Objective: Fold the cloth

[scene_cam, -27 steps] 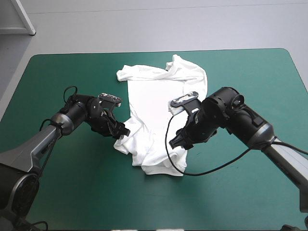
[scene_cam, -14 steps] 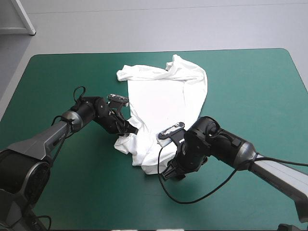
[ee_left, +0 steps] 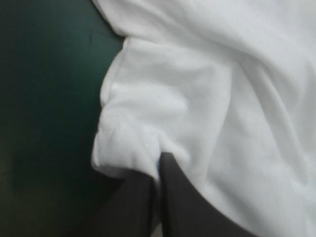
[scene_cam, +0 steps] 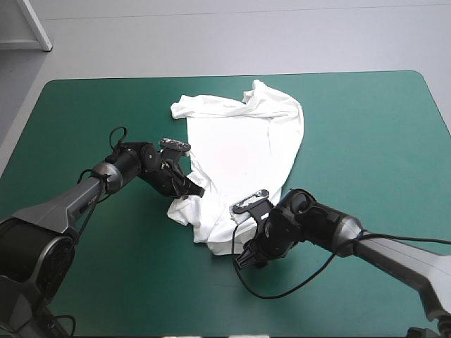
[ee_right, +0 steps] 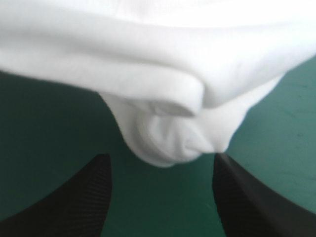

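White fabric across the middle of the table: the T-shirt (scene_cam: 239,151) lies on the teal-green cover (scene_cam: 366,127), its wider end with a rumpled sleeve toward the far edge and its narrower, bunched end toward the near edge. It is roughly centred between the left and right edges. In the high view the left gripper (scene_cam: 189,190) is down at the T-shirt's left-hand border, right on a crumpled lobe of cloth. The left wrist view shows that gripper (ee_left: 160,165) with its black fingers pressed together into one pointed arch. The T-shirt (ee_left: 212,98) folds over their tip, with a thin seam of white caught between them, so this one is pinching the hem. Beside that pinched fold the bare cover (ee_left: 44,98) runs off to one side, and the rest ahead is white cloth. Over on the other side, the right gripper (scene_cam: 248,258) sits low at the T-shirt's near end, just off its nearest corner. From its own wrist view the right gripper (ee_right: 160,157) has its fingers spread wide, bases well apart. A rounded wad of the T-shirt (ee_right: 168,133) sits just ahead of them, squarely in the gap, touching neither finger. Green cover (ee_right: 163,207) shows between the fingers below the wad.
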